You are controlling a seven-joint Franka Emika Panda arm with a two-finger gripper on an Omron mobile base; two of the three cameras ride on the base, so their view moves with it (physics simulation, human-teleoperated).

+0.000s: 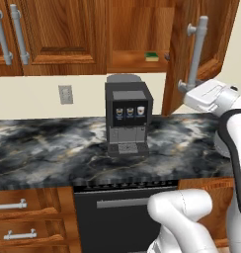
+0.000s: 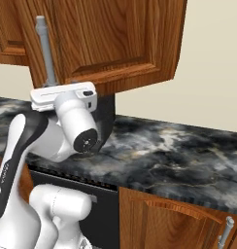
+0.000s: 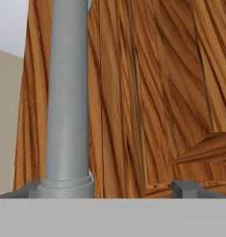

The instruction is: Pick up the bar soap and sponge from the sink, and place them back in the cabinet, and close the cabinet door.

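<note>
Tool (image 3: 108, 190) at the door (image 2: 115, 39) handle (image 3: 66, 92)
Sponge (image 1: 152, 56) already shelved in cabinet (image 1: 137, 64); fingers sit open beside the bar, gripping nothing, likely to swing it shut.

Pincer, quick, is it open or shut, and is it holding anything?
Pincer: open, nothing clamped; its tips sit apart at the cabinet door, with the silver handle right by one tip.

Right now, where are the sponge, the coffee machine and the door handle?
sponge (image 1: 152, 56): left base view, its green top, on the cabinet shelf.
coffee machine (image 1: 127, 118): left base view, its dark front panel.
door handle (image 3: 66, 92): hand view, the grey bar's middle.
</note>
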